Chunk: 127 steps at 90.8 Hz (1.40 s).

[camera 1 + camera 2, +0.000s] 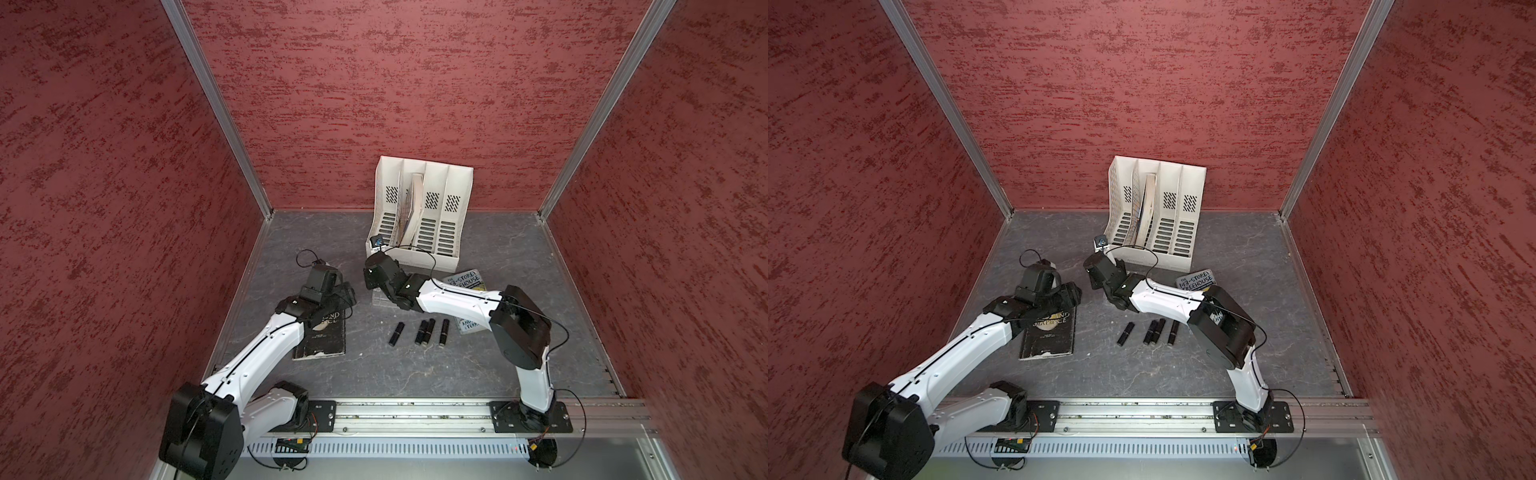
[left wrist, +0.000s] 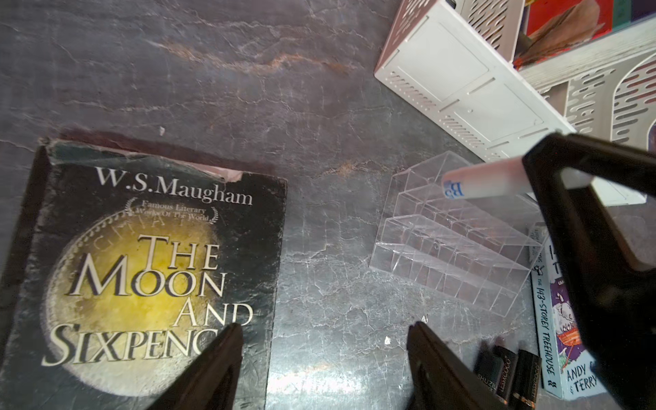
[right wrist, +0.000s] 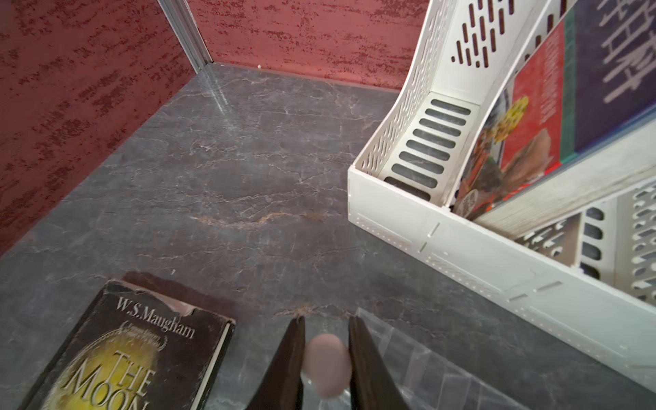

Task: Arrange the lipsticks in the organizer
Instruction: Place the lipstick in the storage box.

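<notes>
a: quick, progress? start at the left.
b: left gripper (image 2: 324, 330) hangs over the maugham book (image 2: 142, 266), jaws apart, nothing in them.
a: middle?
b: right gripper (image 3: 326, 321) is clamped on the white lipstick (image 2: 486, 181), carried roughly level above the organizer (image 2: 443, 262). not in a cell yet.
a: anything in the organizer?
b: every cell i can see looks empty. part of it sits behind the arm, so i can't swear to all of them.
a: further right?
b: four black lipsticks (image 1: 422, 332) lie flat on the table (image 1: 374, 374) in a loose row, the middle two touching, near the organizer but apart from it.
a: so?
b: i'd call it early: none placed, one in the air, four to go. the white one probably needs tipping upright before it goes down.
</notes>
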Motion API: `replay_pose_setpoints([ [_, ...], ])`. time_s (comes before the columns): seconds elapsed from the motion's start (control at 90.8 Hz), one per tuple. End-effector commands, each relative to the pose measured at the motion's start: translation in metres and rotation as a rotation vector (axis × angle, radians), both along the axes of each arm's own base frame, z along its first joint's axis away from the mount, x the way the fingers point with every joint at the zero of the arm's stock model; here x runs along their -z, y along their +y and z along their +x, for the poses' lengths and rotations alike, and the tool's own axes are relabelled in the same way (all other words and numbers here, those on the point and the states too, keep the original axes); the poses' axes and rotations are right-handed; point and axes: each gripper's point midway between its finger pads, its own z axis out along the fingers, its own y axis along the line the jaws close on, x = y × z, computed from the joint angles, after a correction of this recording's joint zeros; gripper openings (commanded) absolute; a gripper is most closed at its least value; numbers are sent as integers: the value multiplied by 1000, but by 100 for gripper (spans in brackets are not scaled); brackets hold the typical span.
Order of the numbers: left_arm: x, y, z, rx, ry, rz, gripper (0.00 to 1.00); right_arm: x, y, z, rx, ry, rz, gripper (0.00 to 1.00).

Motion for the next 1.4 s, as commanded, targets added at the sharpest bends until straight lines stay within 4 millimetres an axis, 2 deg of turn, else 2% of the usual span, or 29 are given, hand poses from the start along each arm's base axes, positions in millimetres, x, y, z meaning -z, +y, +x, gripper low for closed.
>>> replay_pose_setpoints([
  [0.0, 2, -6, 4, 15, -16, -44, 76, -30, 1, 13, 34, -95, 28, 10],
  [0.628, 7, -6, 4, 26, -18, -53, 76, -7, -21, 18, 24, -52, 35, 7],
  [0.937, 8, -7, 4, 26, -17, -57, 75, 0, -20, 17, 15, -33, 46, 5],
  [1.388, 4, -6, 2, 27, -30, -58, 75, 25, -21, 17, -48, -6, 29, 5],
])
